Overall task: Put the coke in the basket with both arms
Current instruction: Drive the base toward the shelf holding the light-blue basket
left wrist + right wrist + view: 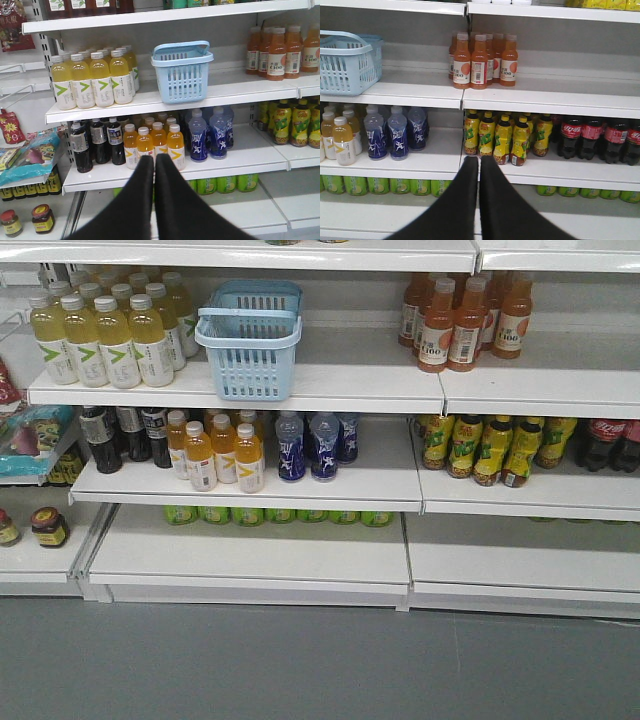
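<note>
Jaws on the left gripper [154, 159] and the right gripper [479, 160] are both pressed together, tips touching, with nothing between them. Coke bottles [592, 134] stand well ahead of the right jaws and off to their right, shoulder to shoulder on the middle shelf [555, 170], with yellow-labelled bottles [502, 140] crowding them on the left. One level up, ahead of and above the left jaws, the light blue basket [182, 75] sits close to its shelf's front edge.

My worry is the tight row. Opened jaws reaching for one coke could easily topple its neighbours, and the board overhead looks to leave little room for lifting it out. A nudge from either gripper might also tip the basket off its ledge.
</note>
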Controlling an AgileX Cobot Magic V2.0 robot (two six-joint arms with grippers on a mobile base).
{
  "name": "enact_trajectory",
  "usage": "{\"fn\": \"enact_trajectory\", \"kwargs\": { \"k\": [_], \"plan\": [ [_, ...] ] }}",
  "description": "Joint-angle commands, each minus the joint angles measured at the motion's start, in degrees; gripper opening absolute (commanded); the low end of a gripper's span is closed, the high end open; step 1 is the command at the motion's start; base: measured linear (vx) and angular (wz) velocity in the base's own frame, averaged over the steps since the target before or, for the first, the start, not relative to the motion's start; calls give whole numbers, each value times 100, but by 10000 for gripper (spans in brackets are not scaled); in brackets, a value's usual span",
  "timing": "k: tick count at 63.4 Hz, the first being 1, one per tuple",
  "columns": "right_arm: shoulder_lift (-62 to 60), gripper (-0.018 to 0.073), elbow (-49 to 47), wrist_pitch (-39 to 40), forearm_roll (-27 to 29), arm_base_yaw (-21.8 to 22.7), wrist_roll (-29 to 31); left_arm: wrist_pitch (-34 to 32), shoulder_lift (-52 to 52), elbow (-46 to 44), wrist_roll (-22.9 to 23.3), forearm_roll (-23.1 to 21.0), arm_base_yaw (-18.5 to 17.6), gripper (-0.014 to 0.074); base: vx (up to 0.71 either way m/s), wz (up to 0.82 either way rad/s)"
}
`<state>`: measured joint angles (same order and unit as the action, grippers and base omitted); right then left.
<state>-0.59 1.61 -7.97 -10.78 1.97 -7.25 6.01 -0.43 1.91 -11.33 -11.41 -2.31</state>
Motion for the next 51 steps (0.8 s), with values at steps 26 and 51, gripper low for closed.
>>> {"fn": "enact_trajectory", "kwargs": {
  "k": [26, 51],
  "plan": [
    [-103, -2, 53, 410, -42, 22, 51, -407, -111, -6, 30, -68, -8, -6, 11, 3],
    [-103, -2, 53, 410, -42, 22, 51, -407, -111, -6, 30, -68, -8, -6, 12, 0]
  ]
}}
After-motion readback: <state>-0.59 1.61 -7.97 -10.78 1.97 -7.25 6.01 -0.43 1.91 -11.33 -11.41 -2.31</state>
